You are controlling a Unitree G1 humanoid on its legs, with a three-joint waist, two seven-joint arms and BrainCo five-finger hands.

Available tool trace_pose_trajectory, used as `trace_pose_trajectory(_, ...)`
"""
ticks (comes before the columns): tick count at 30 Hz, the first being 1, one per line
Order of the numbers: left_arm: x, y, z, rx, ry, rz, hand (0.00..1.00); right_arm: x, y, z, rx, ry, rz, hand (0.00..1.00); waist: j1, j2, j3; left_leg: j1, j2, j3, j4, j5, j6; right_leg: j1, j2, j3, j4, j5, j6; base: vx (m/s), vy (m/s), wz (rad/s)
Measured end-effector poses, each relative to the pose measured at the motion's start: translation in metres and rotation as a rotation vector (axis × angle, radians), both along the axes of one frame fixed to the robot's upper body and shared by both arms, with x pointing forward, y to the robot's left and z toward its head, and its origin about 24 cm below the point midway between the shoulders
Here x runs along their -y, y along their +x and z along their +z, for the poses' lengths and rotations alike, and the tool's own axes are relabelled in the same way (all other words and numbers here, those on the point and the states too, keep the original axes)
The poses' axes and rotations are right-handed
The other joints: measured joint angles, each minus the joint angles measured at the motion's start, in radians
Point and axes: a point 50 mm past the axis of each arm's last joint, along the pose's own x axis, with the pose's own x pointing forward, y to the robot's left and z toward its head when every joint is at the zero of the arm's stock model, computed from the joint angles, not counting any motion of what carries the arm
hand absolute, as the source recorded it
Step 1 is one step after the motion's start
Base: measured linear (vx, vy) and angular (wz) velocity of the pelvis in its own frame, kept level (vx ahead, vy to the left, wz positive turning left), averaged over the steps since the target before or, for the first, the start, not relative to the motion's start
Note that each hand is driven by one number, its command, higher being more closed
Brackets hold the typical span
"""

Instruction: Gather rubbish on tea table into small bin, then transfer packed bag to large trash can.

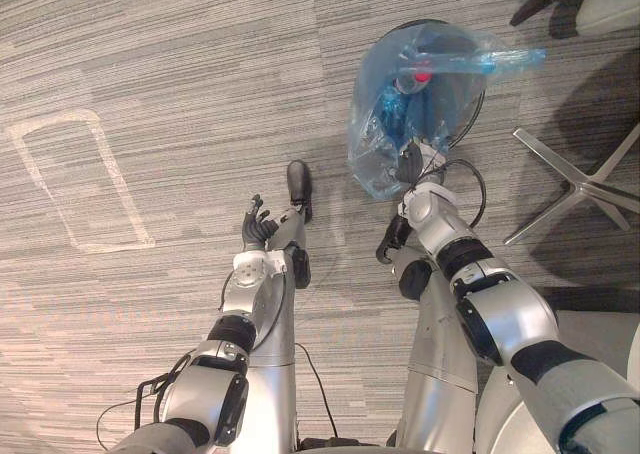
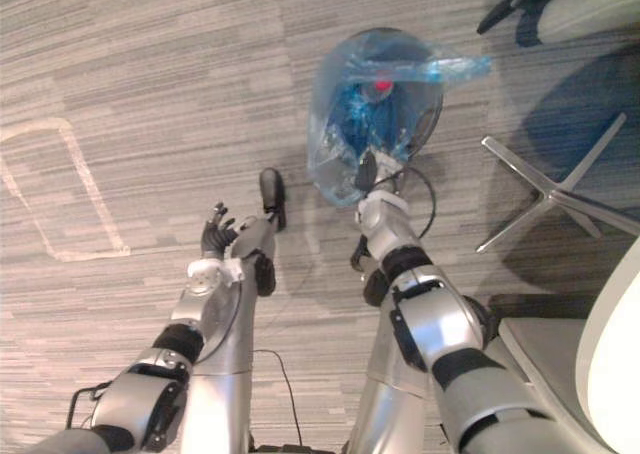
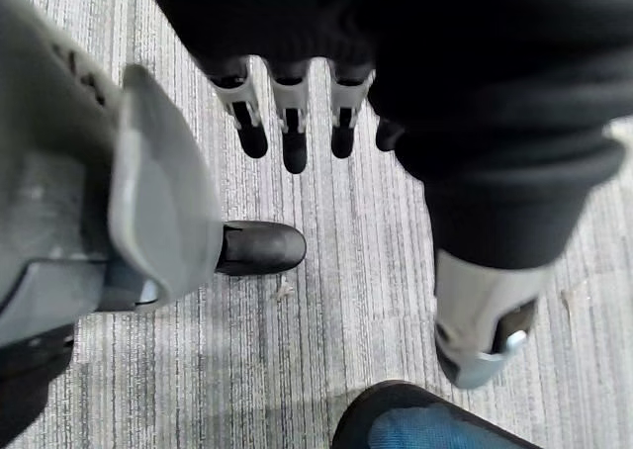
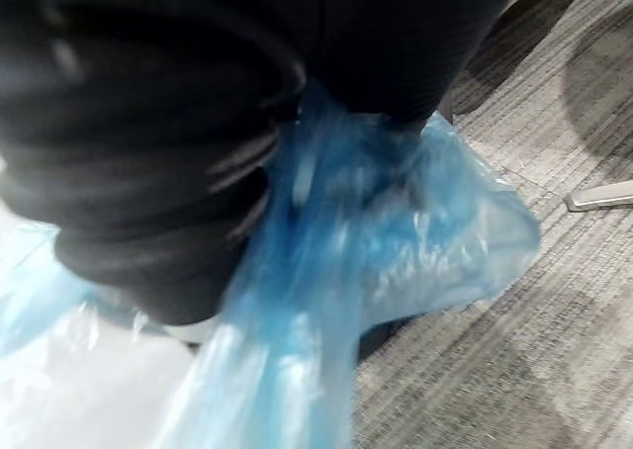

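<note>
The fingers of the right hand (image 1: 410, 162) are buried in the film of the blue bag (image 1: 395, 124), so I cannot tell whether they are clamped on it. In the right wrist view the film comes out from under the dark cover bunched like a rope, which suggests to me a hold on the gathered mouth. The fingers (image 3: 294, 142) of the left hand (image 1: 256, 224) are straight and apart and hold nothing. This hand hangs low over the carpet (image 1: 150, 74), well apart from the bag.

The bag is full, and a bottle (image 1: 422, 75) with a red cap shows through it. It lies in or over a dark round bin (image 1: 481, 99); I cannot say whether this is the small bin or the large can.

To do the step well, I think the right hand needs the whole neck of film, not one layer, because thin film may slip or tear under the bottle. The bag should travel straight up or down, clear of the rim. The loose flap (image 1: 510, 59) points toward a table base (image 1: 580, 179) and could catch there. The free left hand could support the bag from below.
</note>
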Motion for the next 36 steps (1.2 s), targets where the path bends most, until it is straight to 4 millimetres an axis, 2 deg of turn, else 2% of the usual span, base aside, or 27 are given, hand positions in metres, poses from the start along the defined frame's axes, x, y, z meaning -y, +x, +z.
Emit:
trace_pose_trajectory(3,0.001,0.000,0.000,0.000,-0.001,-0.002,0.00,-0.006,-0.002,-0.001,0.019,0.011,0.021,1.00,0.000,0.000,0.000,0.011,0.006,0.000,0.001,0.000,0.000,0.012,0.005,0.000,0.000,0.001,-0.002,-0.06,-0.012,-0.06)
trace_pose_trajectory(8,0.003,-0.006,-0.007,-0.027,-0.005,-0.010,0.00,-0.023,-0.016,-0.015,0.033,0.064,0.095,1.00,-0.004,-0.002,-0.001,0.100,0.027,0.001,-0.013,-0.006,0.002,0.104,0.031,-0.001,-0.036,0.010,-0.009,-0.06,-0.013,-0.15)
trace_pose_trajectory(12,0.001,-0.015,-0.018,-0.063,0.011,-0.007,0.00,-0.036,-0.033,-0.031,0.037,0.135,0.154,1.00,-0.008,-0.004,-0.003,0.203,0.043,0.018,-0.062,-0.006,-0.007,0.200,0.054,-0.001,-0.096,0.025,-0.010,-0.04,-0.012,-0.14)
trace_pose_trajectory(16,-0.003,-0.030,-0.039,-0.144,0.036,-0.005,0.00,-0.044,-0.056,-0.048,0.028,0.232,0.191,1.00,-0.028,-0.005,-0.004,0.335,0.045,0.016,-0.097,-0.001,-0.010,0.347,0.064,-0.019,-0.158,0.032,-0.007,-0.01,-0.004,-0.02)
trace_pose_trajectory(19,-0.006,-0.043,-0.055,-0.202,0.046,0.001,0.00,-0.051,-0.076,-0.049,0.058,0.302,0.252,1.00,-0.033,-0.019,-0.013,0.444,0.048,0.020,-0.126,-0.005,-0.013,0.466,0.079,-0.020,-0.217,0.038,-0.001,0.03,-0.006,-0.05)
trace_pose_trajectory(21,-0.010,-0.052,-0.065,-0.239,0.049,0.012,0.00,-0.055,-0.086,-0.054,0.049,0.340,0.284,1.00,-0.034,-0.035,-0.040,0.495,0.052,0.023,-0.143,-0.013,-0.018,0.522,0.089,-0.021,-0.252,0.042,0.002,0.07,-0.010,-0.10)
trace_pose_trajectory(22,-0.013,-0.058,-0.072,-0.274,0.053,0.019,0.00,-0.058,-0.093,-0.060,0.026,0.369,0.296,1.00,-0.035,-0.048,-0.060,0.533,0.055,0.025,-0.158,-0.014,-0.020,0.562,0.096,-0.022,-0.278,0.046,0.003,0.08,-0.009,-0.07)
trace_pose_trajectory(25,-0.014,-0.077,-0.093,-0.368,0.050,0.012,0.00,-0.059,-0.108,-0.081,-0.061,0.413,0.303,1.00,-0.036,-0.066,-0.101,0.640,0.055,0.036,-0.208,-0.018,-0.025,0.672,0.108,-0.022,-0.347,0.055,0.010,0.09,-0.017,-0.05)
trace_pose_trajectory(31,-0.017,-0.119,-0.133,-0.569,0.119,-0.046,0.00,-0.062,-0.129,-0.093,-0.106,0.481,0.353,1.00,-0.046,-0.072,-0.216,0.820,0.039,0.058,-0.354,0.002,-0.040,0.831,0.128,-0.006,-0.491,0.092,0.025,0.12,-0.005,-0.10)
trace_pose_trajectory(36,-0.022,-0.133,-0.143,-0.629,0.163,-0.079,0.00,-0.058,-0.131,-0.105,-0.168,0.501,0.357,1.00,-0.050,-0.074,-0.256,0.913,0.038,0.076,-0.442,0.029,-0.046,0.929,0.156,0.006,-0.612,0.144,0.031,0.11,0.003,-0.14)
